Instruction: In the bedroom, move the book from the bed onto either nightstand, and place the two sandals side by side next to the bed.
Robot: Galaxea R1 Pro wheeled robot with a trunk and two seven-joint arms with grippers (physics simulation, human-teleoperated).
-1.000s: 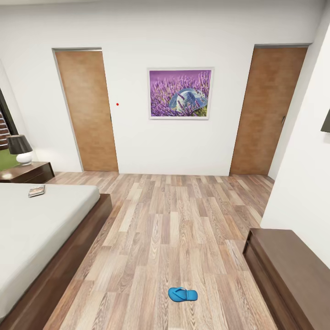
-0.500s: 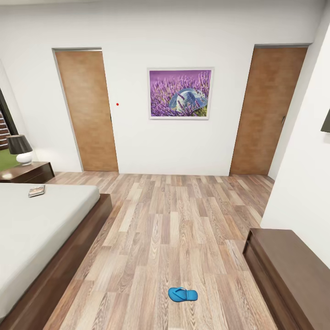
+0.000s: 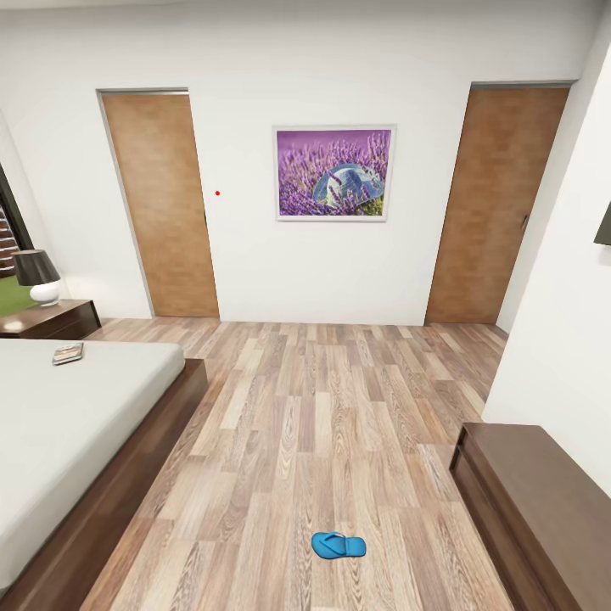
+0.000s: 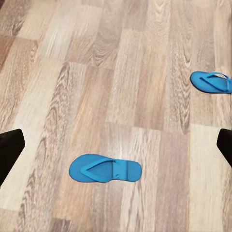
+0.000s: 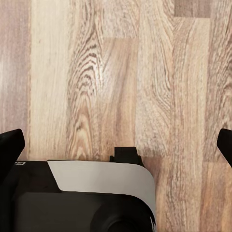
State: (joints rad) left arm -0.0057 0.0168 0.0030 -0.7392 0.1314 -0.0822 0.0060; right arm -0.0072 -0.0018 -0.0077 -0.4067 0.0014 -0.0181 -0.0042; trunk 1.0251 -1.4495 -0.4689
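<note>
The head view looks across a white-walled bedroom with a brown-grey wood plank floor. At the left stands the large low bed, its pale grey mattress resting on a dark brown wooden frame. A thin small paperback book lies flat on the mattress near the far corner, close to the edge that faces the small dark brown wooden nightstand. That nightstand sits just beyond the bed against the far wall and carries a white-based lamp with a dark shade.

One bright blue flip-flop sandal lies on the open floor in the near middle of the room, well apart from the bed and from the long low dark brown cabinet at the right. Two plain brown doors flank a framed purple flower picture on the far wall.

In the left wrist view, the left claw is released, its two dark fingertips spread wide with nothing between them, above planks where two blue sandals lie apart: one nearly centred, the second sandal at the frame's edge.

In the right wrist view, the right claw is likewise spread and empty above bare planks, with a grey and black part of the robot's body below it.
</note>
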